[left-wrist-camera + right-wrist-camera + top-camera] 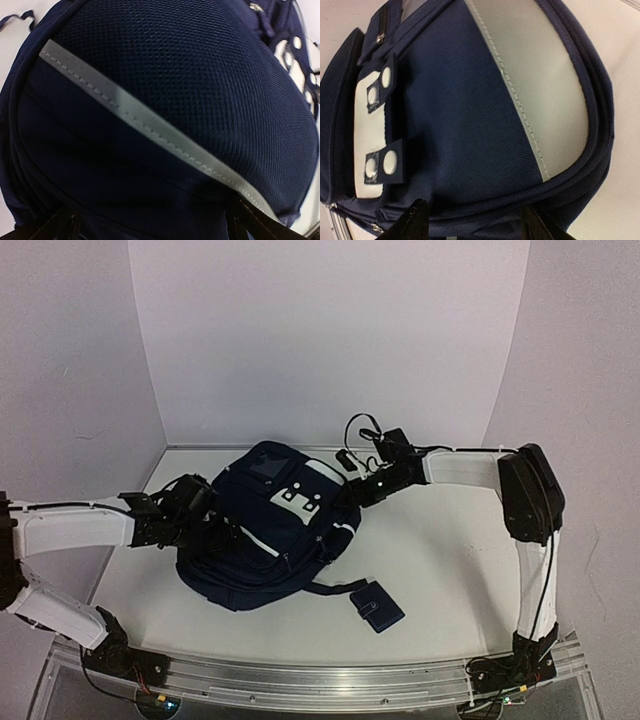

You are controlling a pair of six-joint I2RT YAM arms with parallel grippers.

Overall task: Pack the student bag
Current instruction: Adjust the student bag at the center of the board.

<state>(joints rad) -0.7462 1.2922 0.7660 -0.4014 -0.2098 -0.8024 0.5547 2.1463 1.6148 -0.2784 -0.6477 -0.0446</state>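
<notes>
1. You have one student bag [265, 530], lying at the centre of the bench [450, 570] with its white patch [298, 500] facing up.
2. One small navy wallet [377, 606] lies on the bench, just lower right of the bag and apart from both grippers.
3. Your two arms flank the bag: the left gripper [210, 530] is at its left side, the right gripper [352, 497] at its upper right edge.
4. The left gripper is spread wide. Its two fingers [55, 225] show at the bottom corners of the wrist view, with the mesh bulge and one pale stripe [150, 125] between them.
5. The right gripper's two fingers [412, 220] stand partly apart with the bag's piped edge between them. You cannot tell whether they pinch it.
6. Two dark tabs [382, 82] sit on the patch at the left of that view.
</notes>
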